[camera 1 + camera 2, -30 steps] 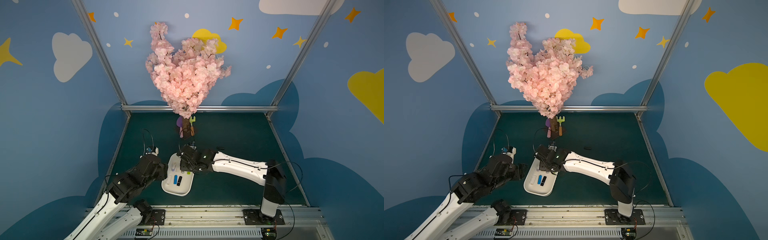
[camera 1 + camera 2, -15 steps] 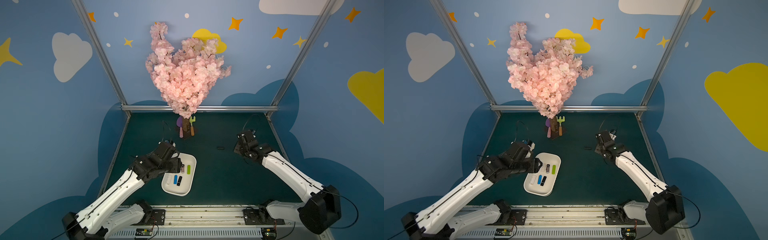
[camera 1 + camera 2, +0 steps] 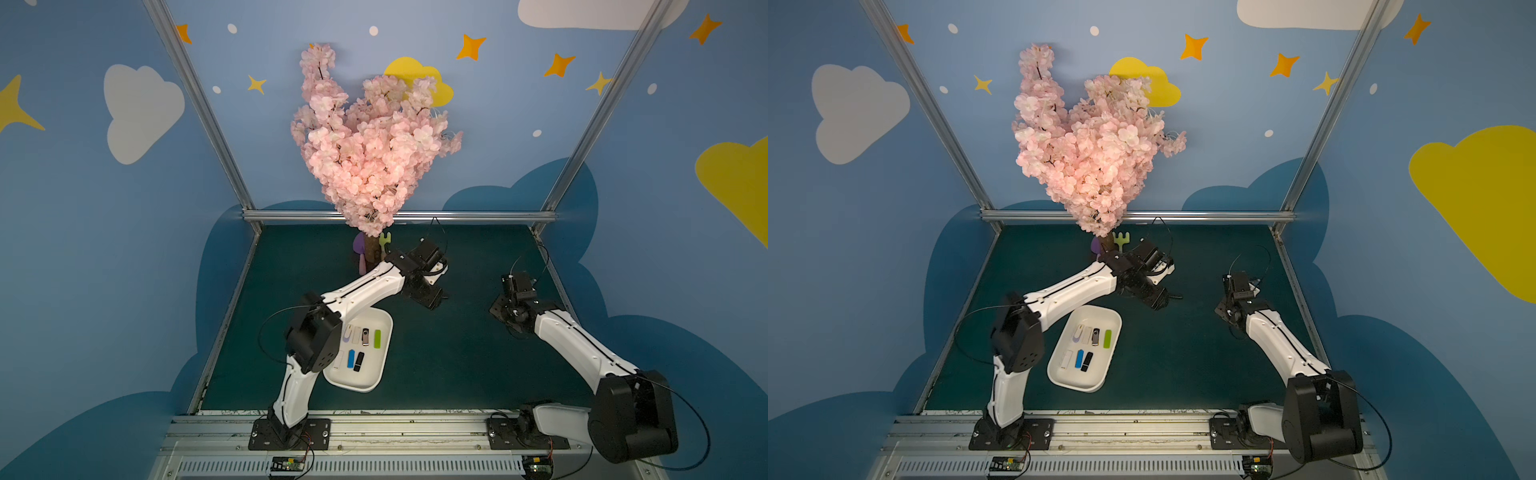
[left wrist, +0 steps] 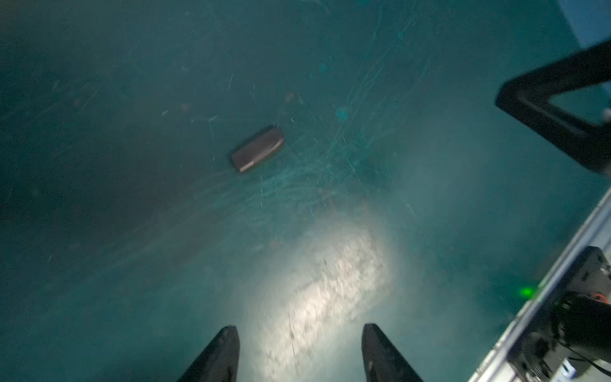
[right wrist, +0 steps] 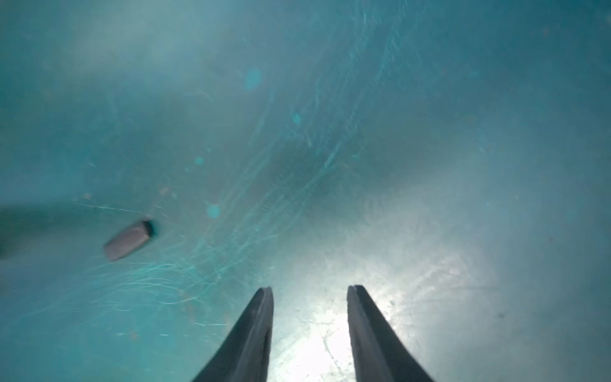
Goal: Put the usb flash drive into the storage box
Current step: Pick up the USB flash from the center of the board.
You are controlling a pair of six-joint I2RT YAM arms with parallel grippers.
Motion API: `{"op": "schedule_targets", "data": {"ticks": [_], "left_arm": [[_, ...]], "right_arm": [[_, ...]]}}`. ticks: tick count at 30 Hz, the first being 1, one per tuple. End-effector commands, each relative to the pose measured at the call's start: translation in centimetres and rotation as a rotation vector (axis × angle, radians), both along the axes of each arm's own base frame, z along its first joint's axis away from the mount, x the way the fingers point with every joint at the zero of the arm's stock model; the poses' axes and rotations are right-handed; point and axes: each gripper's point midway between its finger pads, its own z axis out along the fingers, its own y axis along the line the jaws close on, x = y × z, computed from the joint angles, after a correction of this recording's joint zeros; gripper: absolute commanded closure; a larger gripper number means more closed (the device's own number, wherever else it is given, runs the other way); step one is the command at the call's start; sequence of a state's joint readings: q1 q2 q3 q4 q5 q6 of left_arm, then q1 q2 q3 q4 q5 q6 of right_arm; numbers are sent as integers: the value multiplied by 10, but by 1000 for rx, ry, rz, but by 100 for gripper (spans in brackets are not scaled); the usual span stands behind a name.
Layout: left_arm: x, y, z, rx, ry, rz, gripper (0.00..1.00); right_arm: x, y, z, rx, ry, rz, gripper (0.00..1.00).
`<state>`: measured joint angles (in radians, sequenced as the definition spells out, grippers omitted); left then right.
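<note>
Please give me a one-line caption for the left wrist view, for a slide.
Left gripper, jaws open and empty, above the green mat, a dark USB flash drive lying ahead.

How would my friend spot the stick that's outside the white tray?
Find the big pink blossom tree at the back, then come forward over the dark green mat. By the left hand lies a small dark rounded flash drive, alone; every other stick sits in the shallow white plastic tray.

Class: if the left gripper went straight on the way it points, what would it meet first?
The left gripper probably meets green mat; the dark flash drive lies farther on, slightly off line. Depth unclear.
</note>
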<state>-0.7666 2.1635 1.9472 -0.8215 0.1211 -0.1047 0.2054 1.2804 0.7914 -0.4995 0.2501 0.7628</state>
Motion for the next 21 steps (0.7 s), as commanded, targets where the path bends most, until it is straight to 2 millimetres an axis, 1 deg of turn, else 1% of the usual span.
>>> {"op": "schedule_targets", "data": {"ticks": [1, 3, 5, 7, 10, 15, 21], "left_arm": [[5, -9, -26, 34, 77, -134, 38], [17, -19, -40, 61, 67, -178, 38], [26, -24, -52, 75, 67, -207, 37], [38, -27, -53, 72, 45, -215, 37], [51, -31, -58, 40, 29, -226, 37], [53, -36, -64, 30, 3, -265, 36], [59, -40, -78, 28, -8, -274, 36]], "right_arm": [[0, -5, -5, 13, -17, -38, 58], [1, -4, -7, 29, -30, -41, 58], [1, -5, -8, 27, -27, -44, 58], [3, -5, -11, 31, -20, -45, 58], [5, -1, -16, 50, 6, -32, 59], [5, 2, -21, 65, 27, -26, 59], [8, 4, -28, 79, 52, -21, 59]]}}
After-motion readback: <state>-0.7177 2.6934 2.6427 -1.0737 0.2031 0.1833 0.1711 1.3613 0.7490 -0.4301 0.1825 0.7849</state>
